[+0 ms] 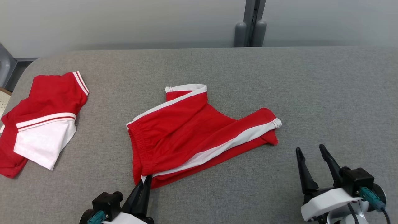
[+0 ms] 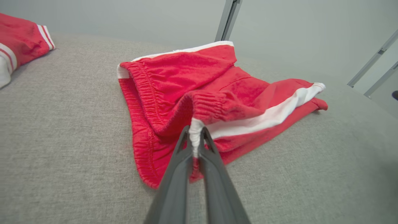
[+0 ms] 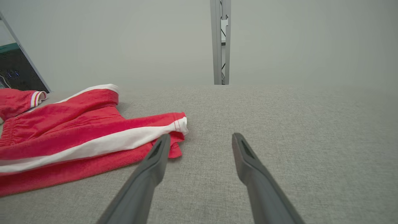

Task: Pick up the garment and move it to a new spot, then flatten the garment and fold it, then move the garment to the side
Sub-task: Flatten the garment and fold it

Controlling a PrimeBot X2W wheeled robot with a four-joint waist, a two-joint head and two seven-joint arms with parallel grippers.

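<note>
The garment [image 1: 43, 118], a red shirt with a white sleeve and red-and-white seam stripes, lies bunched at the table's far left; its edge also shows in the left wrist view [image 2: 18, 40]. A second red piece, shorts [image 1: 186, 130] with white side stripes and an elastic waistband, lies mid-table [image 2: 217, 87] [image 3: 77, 137]. My left gripper [image 1: 146, 179] [image 2: 196, 130] is shut on the shorts' near waistband corner, pinching the white stripe and lifting that fold a little. My right gripper [image 1: 310, 148] [image 3: 201, 136] stands open over bare cloth, just right of the shorts' leg end.
The grey fabric table [image 1: 311, 87] runs wide to the right and back. A metal post with two grey caps [image 1: 250, 31] stands behind the far edge against a pale wall. Part of a grey chair [image 1: 4, 68] shows at the left edge.
</note>
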